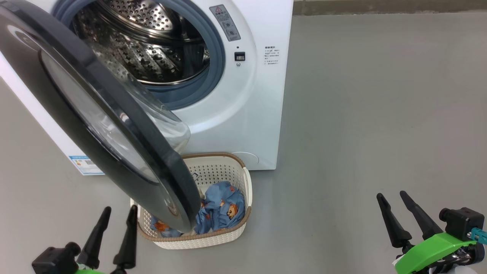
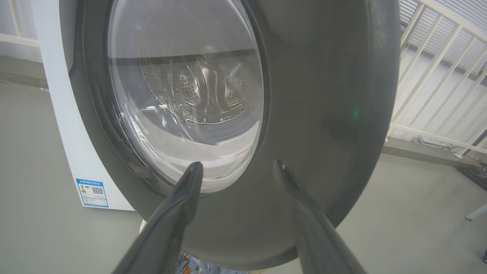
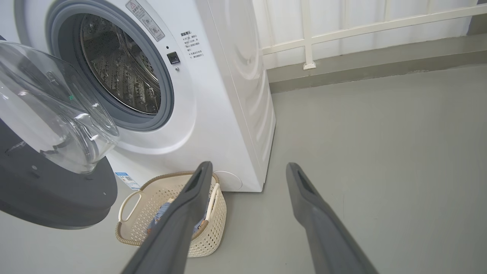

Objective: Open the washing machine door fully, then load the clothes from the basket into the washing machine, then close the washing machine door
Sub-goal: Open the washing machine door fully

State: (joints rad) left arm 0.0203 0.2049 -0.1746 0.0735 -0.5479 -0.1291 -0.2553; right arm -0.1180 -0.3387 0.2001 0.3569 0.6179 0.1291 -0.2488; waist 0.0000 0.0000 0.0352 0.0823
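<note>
Washing machine door (image 1: 99, 114) stands ajar above the basket (image 1: 213, 169) of clothes (image 1: 222, 209) at the washing machine (image 1: 247, 114) front; left gripper (image 1: 120, 208) and right gripper (image 1: 391, 195) spread wide, both empty.

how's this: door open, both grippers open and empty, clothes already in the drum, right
No: the head view shows the clothes in the basket, not the drum. The door is open; left gripper and right gripper are open and empty.
</note>
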